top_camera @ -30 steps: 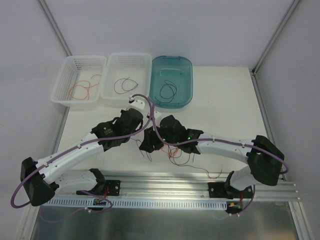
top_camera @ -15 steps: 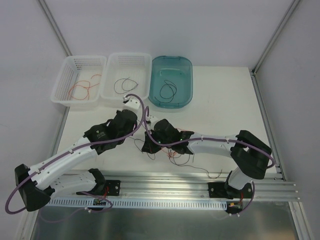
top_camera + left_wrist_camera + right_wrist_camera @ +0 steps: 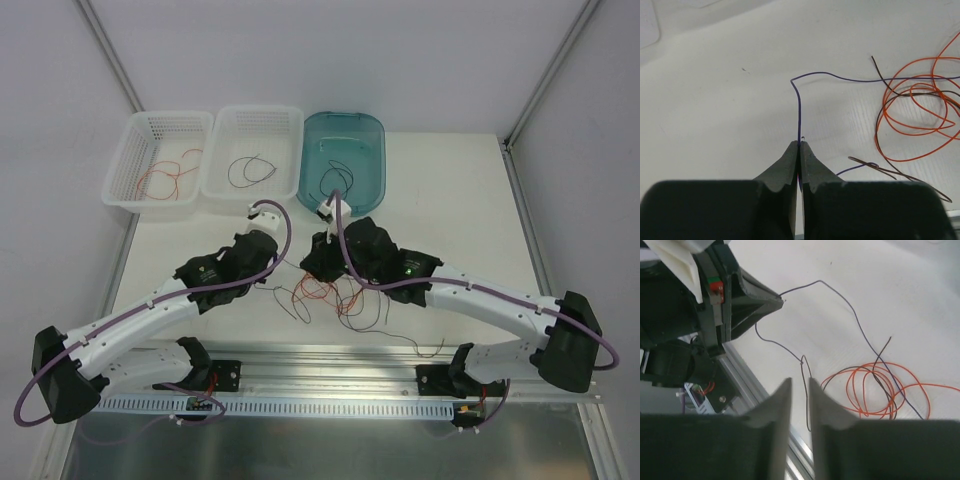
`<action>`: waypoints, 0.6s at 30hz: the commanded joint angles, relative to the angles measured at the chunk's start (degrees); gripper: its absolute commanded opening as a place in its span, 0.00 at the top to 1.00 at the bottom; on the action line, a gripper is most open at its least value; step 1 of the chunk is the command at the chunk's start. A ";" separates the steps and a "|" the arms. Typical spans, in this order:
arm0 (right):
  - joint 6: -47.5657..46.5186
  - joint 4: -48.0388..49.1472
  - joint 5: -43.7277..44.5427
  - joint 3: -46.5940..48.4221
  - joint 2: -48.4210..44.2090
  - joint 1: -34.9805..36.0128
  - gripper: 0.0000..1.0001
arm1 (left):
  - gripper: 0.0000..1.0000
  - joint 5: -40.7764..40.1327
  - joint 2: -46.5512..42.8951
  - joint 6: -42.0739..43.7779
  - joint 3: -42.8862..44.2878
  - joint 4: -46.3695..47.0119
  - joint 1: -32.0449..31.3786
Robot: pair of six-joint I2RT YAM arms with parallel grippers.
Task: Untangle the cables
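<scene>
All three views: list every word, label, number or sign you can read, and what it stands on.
None can be read. The white baskets and the teal tray show no text. The green light on the right arm and the red-and-green patch by the left gripper bear no letters.

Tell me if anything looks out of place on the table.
Yes: orange and black wires lie tangled near the table's front edge, and one black strand trails toward the metal rail.

Left gripper (image 3: 799,144) pinched closed, right gripper (image 3: 800,383) jaws narrowly apart
</scene>
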 commanded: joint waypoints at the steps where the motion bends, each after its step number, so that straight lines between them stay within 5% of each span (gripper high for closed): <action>1: -1.78 -3.65 -4.23 1.65 2.52 0.20 0.70 | 1.00 1.59 -1.44 -1.89 1.20 -0.06 0.14; 8: 4.11 0.48 -11.55 -0.45 9.73 0.11 0.41 | 1.00 2.82 -3.99 -1.89 2.44 -0.07 0.14; 18: 7.81 7.69 -19.82 0.25 18.96 0.20 0.50 | 1.00 3.09 -5.31 -2.07 2.70 -0.06 0.14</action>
